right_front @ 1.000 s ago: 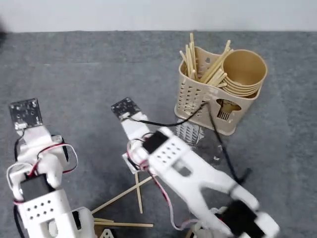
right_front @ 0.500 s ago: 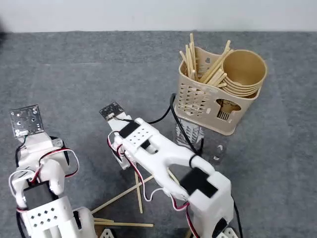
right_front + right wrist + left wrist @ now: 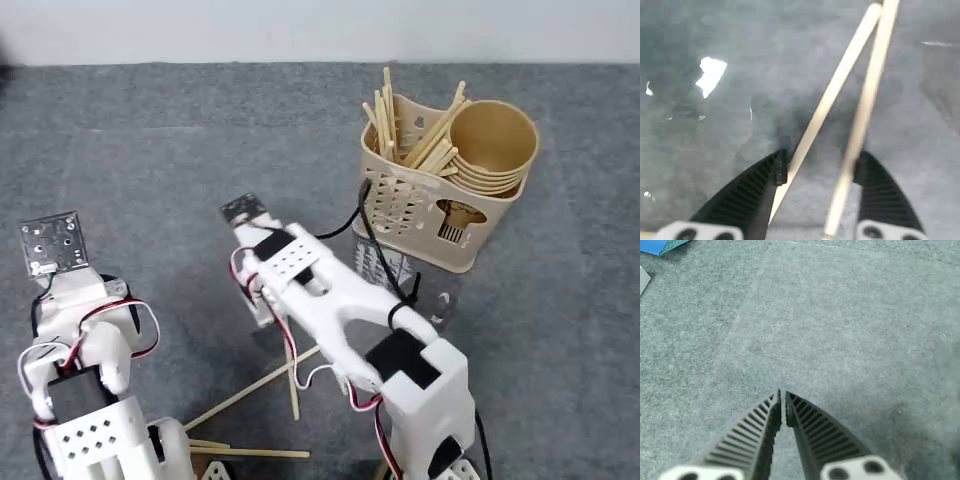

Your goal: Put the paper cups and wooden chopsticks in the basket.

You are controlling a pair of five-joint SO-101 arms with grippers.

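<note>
The right gripper [image 3: 822,162] is partly open and closing over the grey mat [image 3: 150,150], its ribbed black jaws straddling two loose chopsticks [image 3: 840,95]. One stick is touching the inner edge of one jaw, the other is running just inside the opposite jaw, and neither is being clamped. Both are showing as thin, pale, round wooden rods, converging toward their far ends. The left gripper [image 3: 782,402] is hanging with its jaws drawn together to a hairline gap, holding nothing, above the mat and well apart from the basket [image 3: 400,205]. In the high view the right arm [image 3: 330,300] is stretching across the mat in front of the basket, while the left arm [image 3: 80,340] is sitting much farther from it. More flat-lying sticks [image 3: 245,453] are resting on the mat farther from the basket than the straddled pair. The basket is standing upright, beige and perforated, with two compartments. One is holding a leaning bundle of chopsticks [image 3: 392,115], and the other is carrying a nested stack of tan paper cups [image 3: 495,140] with their mouths facing up. A clear plastic item [image 3: 430,300] is lying just beside the basket's front wall, between the basket and the right arm.
</note>
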